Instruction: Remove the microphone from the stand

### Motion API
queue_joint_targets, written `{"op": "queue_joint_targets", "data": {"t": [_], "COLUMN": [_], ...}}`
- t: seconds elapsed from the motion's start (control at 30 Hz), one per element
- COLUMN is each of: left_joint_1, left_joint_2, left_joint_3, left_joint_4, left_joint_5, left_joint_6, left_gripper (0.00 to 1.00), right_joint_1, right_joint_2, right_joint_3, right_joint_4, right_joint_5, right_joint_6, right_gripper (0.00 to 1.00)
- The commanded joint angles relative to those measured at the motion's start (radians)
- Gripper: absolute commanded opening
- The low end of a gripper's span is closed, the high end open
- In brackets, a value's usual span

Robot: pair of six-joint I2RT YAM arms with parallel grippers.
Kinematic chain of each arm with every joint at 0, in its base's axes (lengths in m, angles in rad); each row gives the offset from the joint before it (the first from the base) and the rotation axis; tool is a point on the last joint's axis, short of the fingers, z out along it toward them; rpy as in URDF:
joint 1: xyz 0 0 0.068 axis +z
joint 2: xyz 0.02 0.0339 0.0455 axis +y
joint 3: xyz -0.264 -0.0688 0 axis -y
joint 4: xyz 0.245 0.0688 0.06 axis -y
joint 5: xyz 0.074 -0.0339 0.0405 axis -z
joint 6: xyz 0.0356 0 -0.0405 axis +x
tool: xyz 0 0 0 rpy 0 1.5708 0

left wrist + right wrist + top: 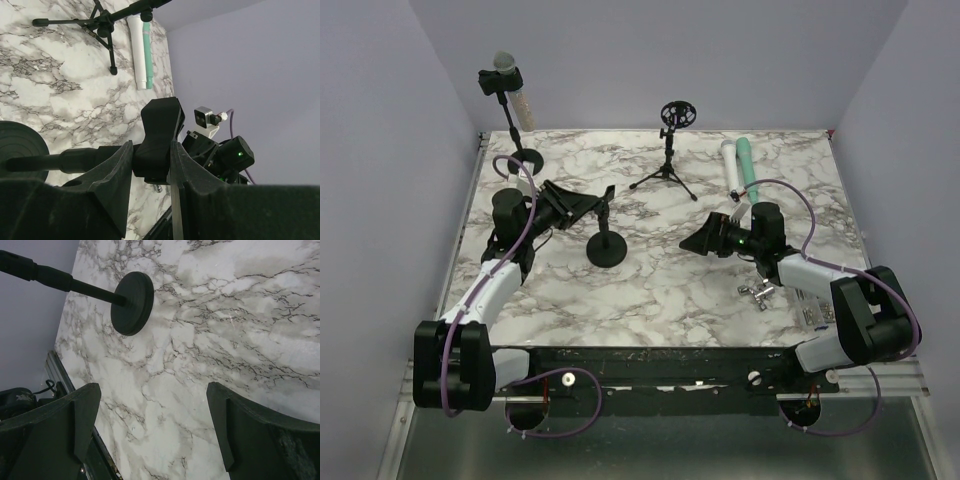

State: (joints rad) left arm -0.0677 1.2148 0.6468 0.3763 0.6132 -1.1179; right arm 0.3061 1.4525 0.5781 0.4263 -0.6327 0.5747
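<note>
Clamping black clip [160, 125], left claw [151, 156] hides its lower part; base [20, 145] cropped.

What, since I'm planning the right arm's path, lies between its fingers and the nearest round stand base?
Nothing: bare marble table between right gripper and stand base, clearest in the right wrist view.

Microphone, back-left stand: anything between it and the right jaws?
Nothing squarely. The line from the right gripper to the microphone passes between the tripod stand and the round-base stand held by the left gripper; looks tight.
</note>
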Motion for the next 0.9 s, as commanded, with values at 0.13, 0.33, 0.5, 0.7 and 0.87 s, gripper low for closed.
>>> {"op": "queue_joint_targets", "data": {"t": [0.13,0.33,0.5,0.7,0.87], "left_joint_1": [-0.008,-0.006,0.000,0.009,0.009], "left_joint_2": [0.021,-0.032,-0.128,-0.246,-0.382], "left_joint_3": [-0.022,-0.007,0.017,0.103,0.099], "left_joint_4": [-0.232,-0.239,-0.286,-0.458,-0.545], "left_joint_5": [-0.029,-0.015,-0.036,-0.102,-0.227], "left_joint_6": [0.124,0.164,0.258,0.436,0.572], "left_gripper": [0.43,0.68,0.86,0.98,0.98], "right_joint_1": [0.002,0.002,0.002,0.002,0.002], "right_joint_2": [0.018,0.018,0.032,0.044,0.051], "right_joint_3": [-0.013,-0.018,-0.015,-0.014,-0.014], "right_joint_4": [0.032,0.035,0.039,0.040,0.045], "right_joint_5": [0.017,0.024,0.024,0.022,0.018], "right_joint_6": [-0.015,-0.018,-0.019,-0.020,-0.017], "right_gripper": [0.96,0.96,0.96,0.96,0.96]}}
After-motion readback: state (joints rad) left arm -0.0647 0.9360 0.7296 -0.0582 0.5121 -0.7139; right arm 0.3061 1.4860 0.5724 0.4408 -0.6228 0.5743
